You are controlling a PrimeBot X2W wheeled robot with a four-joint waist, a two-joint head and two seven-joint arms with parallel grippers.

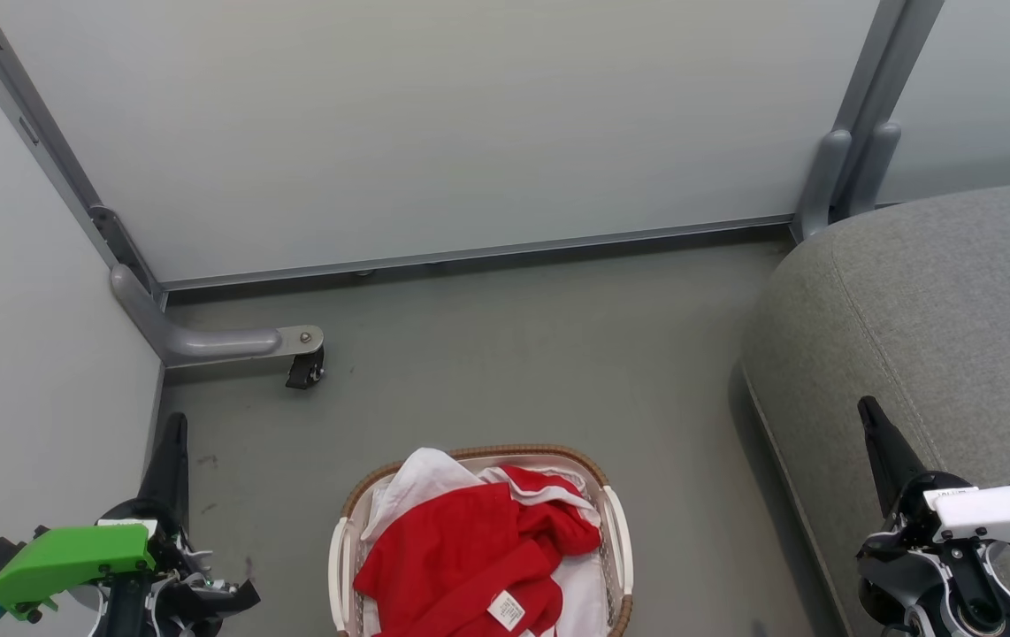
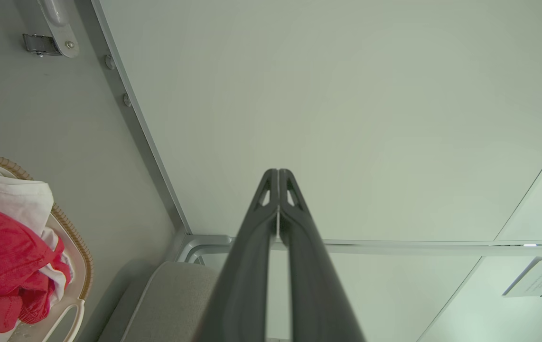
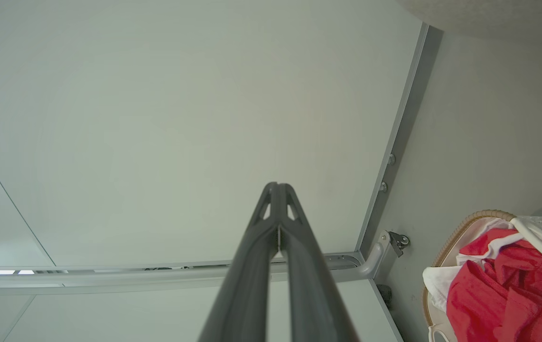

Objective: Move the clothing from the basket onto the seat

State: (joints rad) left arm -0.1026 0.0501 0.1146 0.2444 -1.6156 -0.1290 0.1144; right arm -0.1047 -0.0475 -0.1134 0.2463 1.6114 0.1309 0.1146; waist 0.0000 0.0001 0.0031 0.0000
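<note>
The clothing [image 1: 461, 548] heaps in the basket [image 1: 505, 450] at six o'clock (seat [image 1: 956, 301] at three); left hand [image 1: 174, 425], right hand [image 1: 868, 409] closed, empty.

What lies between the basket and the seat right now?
Just bare grey floor. In the head view the basket stands left of the seat, apart from it, with nothing lying on the strip between them.
</note>
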